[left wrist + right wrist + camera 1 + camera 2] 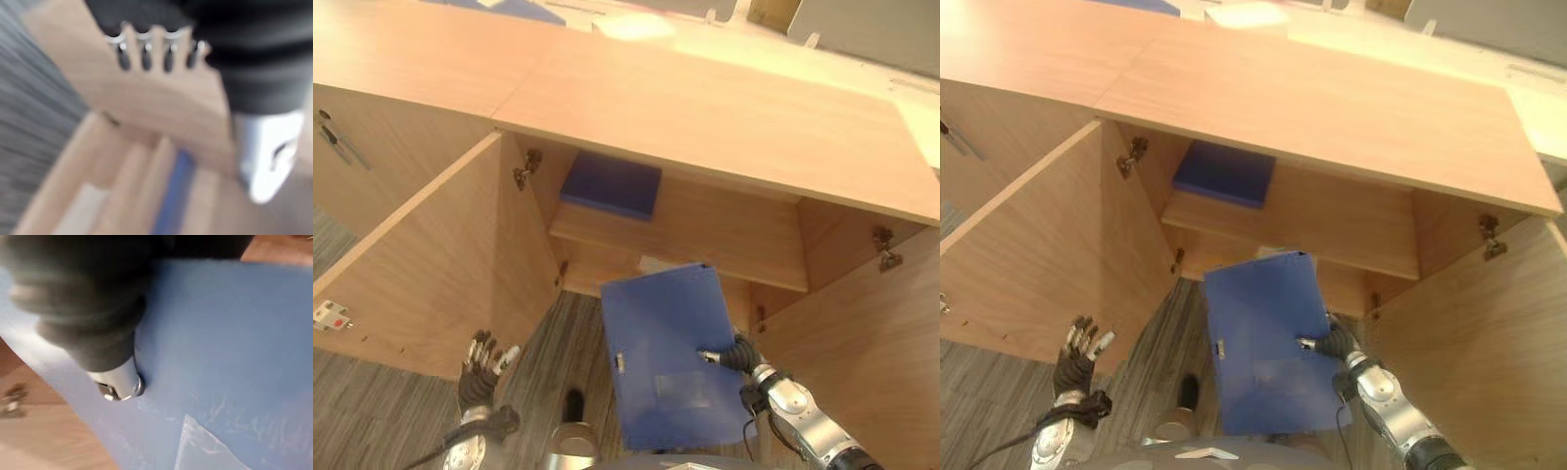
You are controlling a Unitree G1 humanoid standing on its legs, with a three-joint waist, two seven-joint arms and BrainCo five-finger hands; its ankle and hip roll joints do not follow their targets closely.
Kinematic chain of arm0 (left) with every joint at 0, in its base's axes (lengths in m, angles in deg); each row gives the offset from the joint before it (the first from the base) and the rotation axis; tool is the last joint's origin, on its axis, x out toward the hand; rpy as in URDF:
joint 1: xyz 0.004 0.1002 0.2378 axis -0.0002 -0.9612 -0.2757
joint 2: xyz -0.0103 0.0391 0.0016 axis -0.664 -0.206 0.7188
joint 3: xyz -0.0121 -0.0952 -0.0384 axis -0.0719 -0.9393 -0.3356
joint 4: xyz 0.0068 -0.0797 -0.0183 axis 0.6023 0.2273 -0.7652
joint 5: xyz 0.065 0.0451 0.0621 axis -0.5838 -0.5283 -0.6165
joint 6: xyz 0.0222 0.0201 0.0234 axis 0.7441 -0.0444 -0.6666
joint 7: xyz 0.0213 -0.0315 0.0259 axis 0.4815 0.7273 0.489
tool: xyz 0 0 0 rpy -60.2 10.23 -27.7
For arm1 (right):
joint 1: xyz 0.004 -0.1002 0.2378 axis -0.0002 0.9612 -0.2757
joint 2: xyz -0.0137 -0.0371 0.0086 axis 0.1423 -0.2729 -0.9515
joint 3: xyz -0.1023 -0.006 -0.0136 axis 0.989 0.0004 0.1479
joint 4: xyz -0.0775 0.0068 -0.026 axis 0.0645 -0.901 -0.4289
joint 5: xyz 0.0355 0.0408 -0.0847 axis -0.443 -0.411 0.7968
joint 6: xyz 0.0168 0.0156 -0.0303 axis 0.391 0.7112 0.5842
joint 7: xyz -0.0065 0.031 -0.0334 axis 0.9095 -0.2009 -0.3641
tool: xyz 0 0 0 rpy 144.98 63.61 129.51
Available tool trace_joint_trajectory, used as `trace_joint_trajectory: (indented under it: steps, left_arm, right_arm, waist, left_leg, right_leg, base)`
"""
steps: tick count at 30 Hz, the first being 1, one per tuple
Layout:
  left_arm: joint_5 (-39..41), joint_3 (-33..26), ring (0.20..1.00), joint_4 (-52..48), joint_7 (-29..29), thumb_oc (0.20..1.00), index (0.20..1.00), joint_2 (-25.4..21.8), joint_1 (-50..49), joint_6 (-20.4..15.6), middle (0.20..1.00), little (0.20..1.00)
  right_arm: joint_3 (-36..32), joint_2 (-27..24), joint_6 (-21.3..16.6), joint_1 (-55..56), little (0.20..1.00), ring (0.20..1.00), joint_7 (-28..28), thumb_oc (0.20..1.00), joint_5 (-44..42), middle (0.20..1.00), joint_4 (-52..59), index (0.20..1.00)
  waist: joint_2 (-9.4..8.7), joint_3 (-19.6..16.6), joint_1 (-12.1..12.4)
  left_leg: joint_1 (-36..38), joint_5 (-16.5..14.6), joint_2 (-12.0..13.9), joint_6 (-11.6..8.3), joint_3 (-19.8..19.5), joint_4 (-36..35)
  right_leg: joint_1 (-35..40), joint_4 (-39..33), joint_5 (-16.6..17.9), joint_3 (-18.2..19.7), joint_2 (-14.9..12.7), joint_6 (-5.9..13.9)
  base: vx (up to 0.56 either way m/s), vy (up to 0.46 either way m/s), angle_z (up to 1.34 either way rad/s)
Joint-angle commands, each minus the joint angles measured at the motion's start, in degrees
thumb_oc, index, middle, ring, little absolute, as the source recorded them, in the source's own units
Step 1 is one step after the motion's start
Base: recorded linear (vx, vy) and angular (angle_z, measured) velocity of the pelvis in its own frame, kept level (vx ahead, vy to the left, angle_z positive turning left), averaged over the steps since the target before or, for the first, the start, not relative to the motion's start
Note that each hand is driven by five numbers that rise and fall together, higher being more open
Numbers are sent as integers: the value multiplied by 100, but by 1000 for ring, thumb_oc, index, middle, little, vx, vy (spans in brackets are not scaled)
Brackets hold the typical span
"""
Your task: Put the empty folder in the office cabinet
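I hold the blue folder (pixel 674 352) in my right hand (pixel 740 354), thumb pinched onto its front face and the other fingers hidden behind it, just outside the open cabinet (pixel 724 117). The grip sits on the folder's right edge, about halfway up, which leaves its top edge free to lead into the opening. The folder hangs in front of the lower compartment, below the cabinet's inner shelf (pixel 675 230), tilted with its upper end nearest the cabinet and its lower end back toward me.

Another blue folder (pixel 612 184) already lies flat at the left end of that shelf, under the cabinet's top. The rest of the shelf to its right looks bare, so I judge there is room for mine either beside it or in the compartment below.

Both cabinet doors stand swung wide, the left door (pixel 421 264) and the right door (pixel 862 333) flanking the opening, so nothing bars the way in. My left hand (pixel 481 367) hangs just in front of the left door with its fingers spread straight and carrying nothing; I read it as kept clear of the folder's path. The folder is not yet inside the cabinet.
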Motion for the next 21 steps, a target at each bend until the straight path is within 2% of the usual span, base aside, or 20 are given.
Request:
trace_joint_trajectory:
  steps: [1,2,4,6,8,10,12,13,15,16,17,20,21]
  left_arm:
    - [200,-121,1000,-244,-638,1000,1000,-46,168,224,1000,1000]
    - [198,-117,1000,-113,-707,1000,1000,-7,137,576,1000,1000]
    - [-86,-99,1000,593,-697,1000,1000,161,91,973,1000,1000]
    - [-175,-129,1000,1076,-1209,1000,1000,227,135,958,1000,1000]
    - [-238,-116,1000,1286,-1405,1000,1000,225,141,981,1000,1000]
    - [-347,-138,1000,1668,-1876,1000,1000,148,281,1164,1000,1000]
    - [-391,-110,1000,1915,-1944,1000,1000,138,381,1036,1000,1000]
    - [-467,-73,1000,2066,-1984,1000,1000,134,457,944,1000,1000]
    - [-485,-46,1000,2113,-1979,1000,1000,128,511,957,1000,1000]
    - [-401,-43,1000,2062,-1954,1000,1000,93,515,1062,1000,1000]
    - [-401,-43,1000,2062,-1954,1000,1000,93,515,1062,1000,1000]
    - [-566,-66,1000,1982,-1983,1000,1000,-2,468,1282,1000,1000]
    - [-681,-29,1000,2000,-2015,1000,1000,10,431,1275,1000,1000]
  right_arm:
    - [-147,-236,-728,-660,200,200,-224,200,-228,200,588,200]
    - [-199,-234,-712,-704,200,200,-248,200,-290,200,526,200]
    - [-343,-243,-602,-919,200,200,-272,200,-365,200,311,200]
    - [-364,-221,-593,-1093,200,200,-387,200,-182,200,72,200]
    - [-443,-219,-594,-1155,200,200,-376,200,-215,200,-49,200]
    - [-584,-195,-628,-1280,200,200,-325,200,-351,200,-331,200]
    - [-654,-146,-685,-1393,200,200,-324,200,-435,200,-557,200]
    - [-701,-85,-740,-1503,200,200,-270,200,-505,200,-796,200]
    - [-729,-28,-749,-1593,200,200,-165,200,-572,200,-973,200]
    - [-744,12,-699,-1595,200,200,-112,200,-570,200,-981,200]
    - [-744,12,-699,-1595,200,200,-112,200,-570,200,-981,200]
    - [-809,128,-485,-1516,200,200,-61,200,-584,200,-986,200]
    - [-844,201,-429,-1474,200,200,-68,200,-542,200,-1043,200]
  waist:
    - [246,142,142]
    - [272,161,146]
    - [339,182,145]
    - [362,181,133]
    - [378,182,117]
    - [455,280,69]
    - [532,404,49]
    - [598,511,4]
    - [615,598,-42]
    - [579,640,-106]
    - [579,640,-106]
    - [484,680,-262]
    - [488,645,-295]
  left_leg:
    - [287,-740,-208,306,-290,-54]
    - [276,-733,-223,313,-299,-54]
    - [283,-736,-295,352,-296,-46]
    - [278,-798,-377,410,-279,18]
    - [264,-836,-445,469,-260,65]
    - [130,-919,-549,627,-150,348]
    - [63,-967,-573,685,-92,593]
    - [107,-1131,-595,694,-51,779]
    - [134,-1295,-621,695,70,946]
    - [190,-1464,-662,692,156,1053]
    - [190,-1464,-662,692,156,1053]
    - [429,-1727,-708,699,332,1214]
    - [590,-1888,-693,698,319,1228]
  right_leg:
    - [334,25,-348,19,-177,217]
    - [318,25,-340,17,-192,227]
    - [293,25,-303,10,-262,264]
    - [293,25,-281,37,-338,308]
    - [307,25,-232,68,-413,356]
    - [139,530,-226,43,-673,418]
    - [-84,1062,-204,58,-836,391]
    - [-206,1225,-175,65,-909,406]
    - [-324,1061,-8,40,-937,447]
    - [-410,706,261,69,-914,561]
    - [-410,706,261,69,-914,561]
    - [-837,25,650,90,-865,740]
    - [-1008,25,616,90,-818,836]
  base:
    - [-34,117,1]
    - [-7,125,1]
    - [13,225,1]
    - [41,239,-2]
    - [22,215,-7]
    - [-44,281,-1]
    - [-24,189,-21]
    - [51,132,-29]
    - [121,55,-30]
    - [121,-7,-32]
    - [147,-34,-42]
    - [284,-43,-32]
    - [423,-44,-30]
